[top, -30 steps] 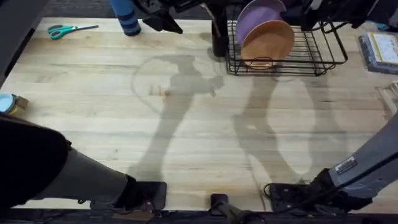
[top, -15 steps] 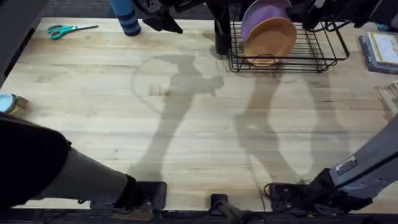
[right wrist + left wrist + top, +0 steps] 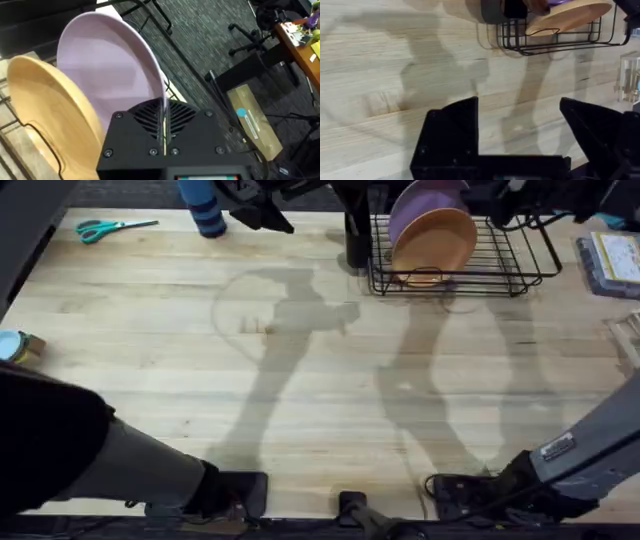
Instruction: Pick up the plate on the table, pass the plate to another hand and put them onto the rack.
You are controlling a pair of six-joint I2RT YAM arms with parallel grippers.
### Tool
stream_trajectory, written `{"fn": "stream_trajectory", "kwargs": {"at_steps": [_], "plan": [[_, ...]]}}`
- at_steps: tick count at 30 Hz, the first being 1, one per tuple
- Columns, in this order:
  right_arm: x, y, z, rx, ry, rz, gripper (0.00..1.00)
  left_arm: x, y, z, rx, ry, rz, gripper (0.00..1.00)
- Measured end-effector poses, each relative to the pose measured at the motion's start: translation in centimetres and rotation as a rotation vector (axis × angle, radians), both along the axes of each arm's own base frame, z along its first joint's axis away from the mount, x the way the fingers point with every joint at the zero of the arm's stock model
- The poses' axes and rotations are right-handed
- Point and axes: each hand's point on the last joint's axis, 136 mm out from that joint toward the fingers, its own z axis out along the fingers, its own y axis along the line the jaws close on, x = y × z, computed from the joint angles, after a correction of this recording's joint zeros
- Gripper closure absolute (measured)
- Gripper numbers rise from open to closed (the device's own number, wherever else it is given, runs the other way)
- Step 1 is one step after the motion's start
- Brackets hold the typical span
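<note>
Lavender plate [image 3: 420, 198] was basically home at this point: it stood on edge in the black wire rack [image 3: 500, 265] at the far side of the butcher-block table [image 3: 300, 380], right behind the orange plate [image 3: 435, 242], the two nearly touching. So pickup and handover looked done, and all that seemed left was letting go and backing the arm out.

The right gripper [image 3: 164, 131] was clamped on the lavender plate's rim, which ran straight down into the slot between its fingers in the right wrist view. That arm reached far across the table toward the rack, base at the lower right.

The left gripper [image 3: 520, 132] hung over bare wood with its fingers [image 3: 452, 125] spread wide and nothing between them, short of the rack.
</note>
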Motion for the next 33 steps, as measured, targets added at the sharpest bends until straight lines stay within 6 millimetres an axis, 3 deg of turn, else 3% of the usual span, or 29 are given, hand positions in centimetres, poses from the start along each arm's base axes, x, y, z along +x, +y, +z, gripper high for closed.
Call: {"fn": "stream_trajectory", "kwargs": {"at_steps": [8,16,33], "plan": [[-1.7,0.3,1.2,-0.047,0.008,0.033,0.971,0.0,0.0,0.0,0.0,0.0,0.0,0.006],[-2.9,0.6,-0.2,-0.045,0.084,0.049,0.971,0.0,0.0,0.0,0.0,0.0,0.0,0.006],[-2.7,1.0,0.0,-0.066,0.058,0.068,0.967,0.0,0.0,0.0,0.0,0.0,0.0,0.006]]}}
